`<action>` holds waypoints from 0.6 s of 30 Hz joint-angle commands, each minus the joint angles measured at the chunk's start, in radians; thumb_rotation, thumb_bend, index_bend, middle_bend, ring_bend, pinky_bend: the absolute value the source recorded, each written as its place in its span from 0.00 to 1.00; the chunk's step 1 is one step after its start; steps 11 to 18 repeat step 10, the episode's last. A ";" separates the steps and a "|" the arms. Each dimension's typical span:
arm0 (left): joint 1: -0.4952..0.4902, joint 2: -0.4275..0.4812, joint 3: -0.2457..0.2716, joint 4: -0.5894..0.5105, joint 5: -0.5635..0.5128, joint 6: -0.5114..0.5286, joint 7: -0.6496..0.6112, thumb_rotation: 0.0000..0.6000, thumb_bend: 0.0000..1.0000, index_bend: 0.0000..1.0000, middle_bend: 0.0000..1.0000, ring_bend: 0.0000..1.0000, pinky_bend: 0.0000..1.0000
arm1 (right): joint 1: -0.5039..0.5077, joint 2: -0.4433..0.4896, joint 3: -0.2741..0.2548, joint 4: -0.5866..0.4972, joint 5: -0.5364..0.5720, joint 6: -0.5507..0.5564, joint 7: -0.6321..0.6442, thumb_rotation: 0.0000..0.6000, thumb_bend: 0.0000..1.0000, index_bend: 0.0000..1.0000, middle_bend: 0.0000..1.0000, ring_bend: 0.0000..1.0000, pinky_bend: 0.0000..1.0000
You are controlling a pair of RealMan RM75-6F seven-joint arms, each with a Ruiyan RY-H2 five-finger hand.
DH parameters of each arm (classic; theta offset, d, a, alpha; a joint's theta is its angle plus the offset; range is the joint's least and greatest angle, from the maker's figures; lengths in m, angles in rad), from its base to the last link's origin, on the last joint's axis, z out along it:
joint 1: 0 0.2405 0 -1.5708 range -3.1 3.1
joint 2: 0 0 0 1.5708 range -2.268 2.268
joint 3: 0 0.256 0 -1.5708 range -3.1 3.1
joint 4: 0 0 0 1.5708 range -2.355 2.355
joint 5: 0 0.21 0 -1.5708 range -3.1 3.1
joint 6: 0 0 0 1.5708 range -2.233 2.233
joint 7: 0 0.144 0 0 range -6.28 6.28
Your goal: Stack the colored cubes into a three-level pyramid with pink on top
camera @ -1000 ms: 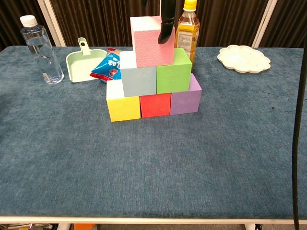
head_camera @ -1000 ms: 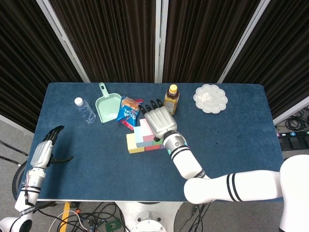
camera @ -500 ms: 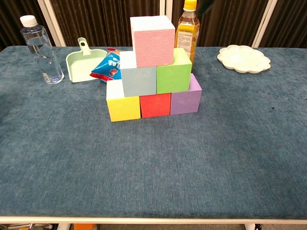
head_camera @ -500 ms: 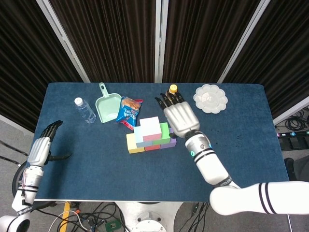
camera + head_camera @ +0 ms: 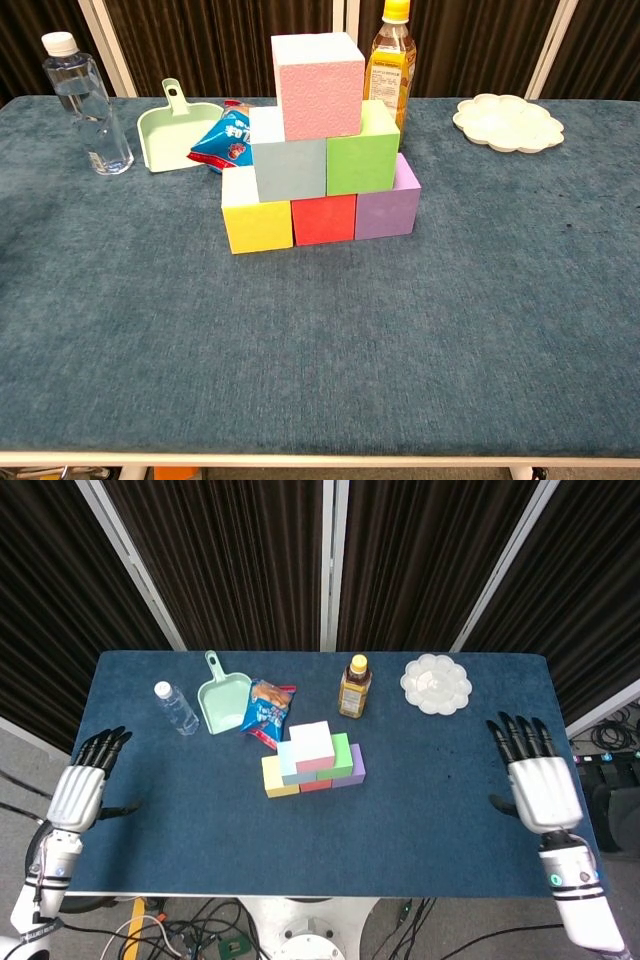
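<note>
the left hand (image 5: 78, 792) and the right hand (image 5: 541, 786) sit at opposite near edges of the table (image 5: 460, 810), fingers spread and empty, both well apart from the blocks. mid-table stands the pyramid: yellow cube (image 5: 257, 220), red cube (image 5: 324, 218) and purple cube (image 5: 388, 209) below, grey-blue cube (image 5: 288, 168) and green cube (image 5: 362, 158) above, pink cube (image 5: 318, 85) on top. the build looks finished, roughly midway between the hands, neither clearly nearer.
</note>
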 commanded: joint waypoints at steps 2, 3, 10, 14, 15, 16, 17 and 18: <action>0.042 0.034 0.040 -0.078 0.004 0.032 0.134 1.00 0.03 0.06 0.02 0.00 0.08 | -0.204 -0.101 -0.069 0.278 -0.132 0.134 0.190 1.00 0.00 0.00 0.00 0.00 0.00; 0.055 0.034 0.050 -0.087 -0.001 0.039 0.153 1.00 0.03 0.06 0.03 0.00 0.08 | -0.224 -0.119 -0.060 0.309 -0.137 0.139 0.204 1.00 0.00 0.00 0.00 0.00 0.00; 0.094 0.015 0.078 -0.083 -0.006 0.059 0.159 1.00 0.03 0.06 0.03 0.00 0.08 | -0.294 -0.204 -0.012 0.444 -0.197 0.152 0.238 1.00 0.00 0.00 0.00 0.00 0.00; 0.094 0.015 0.078 -0.083 -0.006 0.059 0.159 1.00 0.03 0.06 0.03 0.00 0.08 | -0.294 -0.204 -0.012 0.444 -0.197 0.152 0.238 1.00 0.00 0.00 0.00 0.00 0.00; 0.094 0.015 0.078 -0.083 -0.006 0.059 0.159 1.00 0.03 0.06 0.03 0.00 0.08 | -0.294 -0.204 -0.012 0.444 -0.197 0.152 0.238 1.00 0.00 0.00 0.00 0.00 0.00; 0.094 0.015 0.078 -0.083 -0.006 0.059 0.159 1.00 0.03 0.06 0.03 0.00 0.08 | -0.294 -0.204 -0.012 0.444 -0.197 0.152 0.238 1.00 0.00 0.00 0.00 0.00 0.00; 0.094 0.015 0.078 -0.083 -0.006 0.059 0.159 1.00 0.03 0.06 0.03 0.00 0.08 | -0.294 -0.204 -0.012 0.444 -0.197 0.152 0.238 1.00 0.00 0.00 0.00 0.00 0.00; 0.094 0.015 0.078 -0.083 -0.006 0.059 0.159 1.00 0.03 0.06 0.03 0.00 0.08 | -0.294 -0.204 -0.012 0.444 -0.197 0.152 0.238 1.00 0.00 0.00 0.00 0.00 0.00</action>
